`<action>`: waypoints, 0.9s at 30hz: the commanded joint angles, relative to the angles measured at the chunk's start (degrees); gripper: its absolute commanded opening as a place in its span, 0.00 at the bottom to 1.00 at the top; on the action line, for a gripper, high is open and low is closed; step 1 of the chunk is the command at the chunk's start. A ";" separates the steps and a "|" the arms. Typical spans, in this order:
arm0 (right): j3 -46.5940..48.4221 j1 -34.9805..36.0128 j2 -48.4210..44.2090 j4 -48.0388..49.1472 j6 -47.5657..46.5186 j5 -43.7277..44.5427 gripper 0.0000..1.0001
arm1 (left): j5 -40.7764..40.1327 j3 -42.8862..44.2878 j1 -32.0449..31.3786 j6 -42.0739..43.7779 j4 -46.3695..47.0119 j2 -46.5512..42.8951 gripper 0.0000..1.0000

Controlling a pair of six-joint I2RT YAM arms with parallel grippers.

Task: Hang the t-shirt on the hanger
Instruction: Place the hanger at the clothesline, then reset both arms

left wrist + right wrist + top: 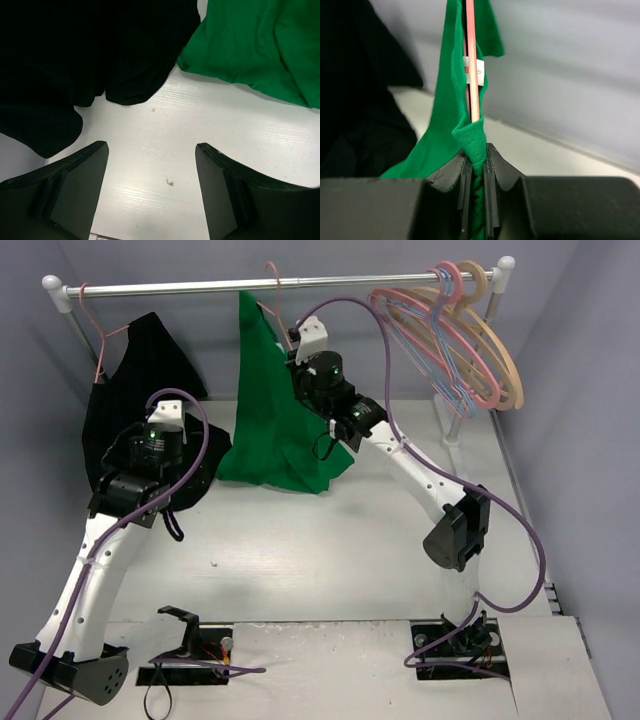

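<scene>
The green t-shirt (270, 410) hangs from the rail at centre, and its lower part lies bunched on the table. The pink hanger (273, 295) hooks over the rail above it. In the right wrist view its pink wire (472, 50) runs up inside the shirt's neck opening (447, 125). My right gripper (294, 340) (479, 162) is shut on the ribbed collar just below the wire. My left gripper (190, 445) (151, 170) is open and empty above bare table, between the black garment (75, 60) and the shirt's edge (250, 45).
The black garment (140, 400) hangs on another pink hanger (100, 340) at the rail's left end and spills onto the table. Tan, pink and blue hangers (470, 340) crowd the right end of the rail (180, 286). Grey walls stand close behind.
</scene>
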 commanded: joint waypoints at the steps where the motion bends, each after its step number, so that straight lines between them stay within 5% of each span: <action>1: -2.17 1.50 -4.39 6.37 2.53 2.65 0.05 | -0.81 2.12 0.05 -0.74 0.07 -1.53 0.71; 4: -4.11 2.82 -5.45 6.55 2.10 2.30 0.26 | -0.46 2.56 0.05 -0.74 0.16 -1.53 0.70; 5: -4.37 3.00 -6.15 6.55 1.83 1.77 0.42 | -0.37 2.65 0.05 -0.91 0.16 -1.53 0.70; 14: -6.65 2.91 -17.30 5.32 -5.27 -1.84 1.00 | -0.11 4.76 0.05 -1.44 1.74 -2.23 0.71; 21: -31.50 1.86 -39.61 9.27 -11.79 -2.55 1.00 | -1.24 4.32 0.05 -0.92 0.51 -4.34 0.71; 27: -52.58 1.59 -59.04 3.22 -6.35 5.63 1.00 | -1.86 -1.82 -0.03 1.45 1.73 -11.63 0.71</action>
